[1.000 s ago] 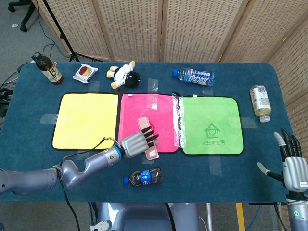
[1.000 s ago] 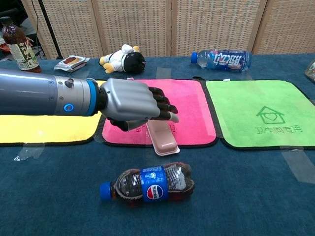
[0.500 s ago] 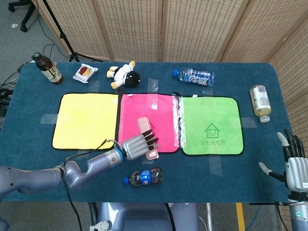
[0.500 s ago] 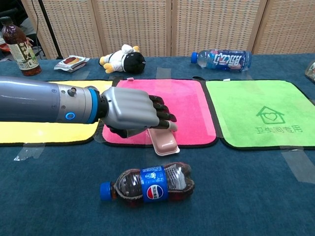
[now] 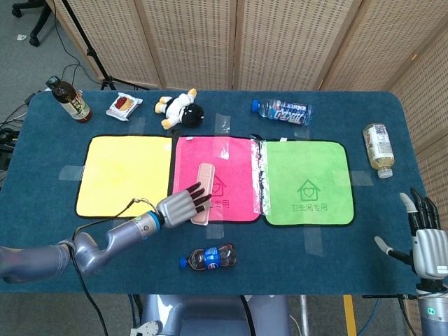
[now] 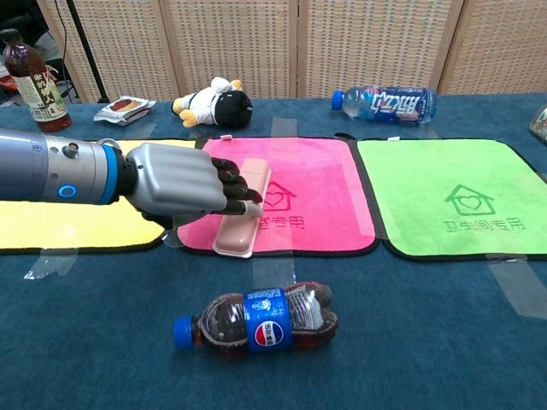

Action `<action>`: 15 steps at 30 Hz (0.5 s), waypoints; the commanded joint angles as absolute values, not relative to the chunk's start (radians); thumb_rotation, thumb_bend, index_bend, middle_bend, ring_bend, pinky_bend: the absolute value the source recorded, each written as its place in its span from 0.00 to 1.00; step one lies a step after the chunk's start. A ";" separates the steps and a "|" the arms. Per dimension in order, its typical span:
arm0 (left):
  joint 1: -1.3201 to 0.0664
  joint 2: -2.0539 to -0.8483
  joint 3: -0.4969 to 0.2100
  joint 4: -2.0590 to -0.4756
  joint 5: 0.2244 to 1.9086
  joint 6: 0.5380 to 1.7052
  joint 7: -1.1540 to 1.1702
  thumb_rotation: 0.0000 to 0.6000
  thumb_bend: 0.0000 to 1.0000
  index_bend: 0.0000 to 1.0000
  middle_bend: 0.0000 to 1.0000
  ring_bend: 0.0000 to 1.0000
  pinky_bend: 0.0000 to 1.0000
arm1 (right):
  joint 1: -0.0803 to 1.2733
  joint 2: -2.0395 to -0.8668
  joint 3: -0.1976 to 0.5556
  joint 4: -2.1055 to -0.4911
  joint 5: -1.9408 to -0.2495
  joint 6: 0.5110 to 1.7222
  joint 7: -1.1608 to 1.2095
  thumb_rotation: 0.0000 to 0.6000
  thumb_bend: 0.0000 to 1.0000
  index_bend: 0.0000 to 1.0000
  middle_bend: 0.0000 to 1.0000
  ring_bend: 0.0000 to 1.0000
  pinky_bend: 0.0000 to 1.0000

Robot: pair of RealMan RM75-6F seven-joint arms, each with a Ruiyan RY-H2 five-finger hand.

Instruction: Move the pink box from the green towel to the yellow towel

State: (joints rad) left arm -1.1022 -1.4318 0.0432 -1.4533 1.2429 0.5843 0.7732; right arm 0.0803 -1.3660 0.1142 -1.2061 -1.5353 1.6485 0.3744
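Pepsi-labelled cola bottle (image 6: 261, 323) (lying down) near left hand (image 6: 184, 181).

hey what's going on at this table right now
The left robot hand rests its fingers on the pink box, which lies on the pink towel with its near end over the front edge. The yellow towel and green towel are bare. The right robot hand is off to the side, open.

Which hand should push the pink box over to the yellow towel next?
Probably the left hand: its fingers already touch the pink box, beside the yellow towel. The right hand is far off.
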 commanded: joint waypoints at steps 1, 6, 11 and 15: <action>-1.089 -1.413 0.064 -1.444 1.253 0.592 0.760 1.00 0.93 0.00 0.00 0.00 0.00 | 0.081 -1.368 0.115 -1.204 -1.534 1.645 0.374 1.00 0.16 0.03 0.00 0.00 0.00; -1.074 -1.401 0.080 -1.425 1.262 0.602 0.737 1.00 0.93 0.00 0.00 0.00 0.00 | 0.082 -1.371 0.113 -1.203 -1.538 1.643 0.367 1.00 0.16 0.03 0.00 0.00 0.00; -1.060 -1.386 0.090 -1.412 1.272 0.616 0.716 1.00 0.93 0.00 0.00 0.00 0.00 | 0.083 -1.374 0.111 -1.203 -1.539 1.637 0.363 1.00 0.16 0.03 0.00 0.00 0.00; -1.053 -1.370 0.093 -1.413 1.279 0.627 0.709 1.00 0.93 0.00 0.00 0.00 0.00 | 0.085 -1.377 0.109 -1.204 -1.544 1.634 0.356 1.00 0.16 0.03 0.00 0.00 0.00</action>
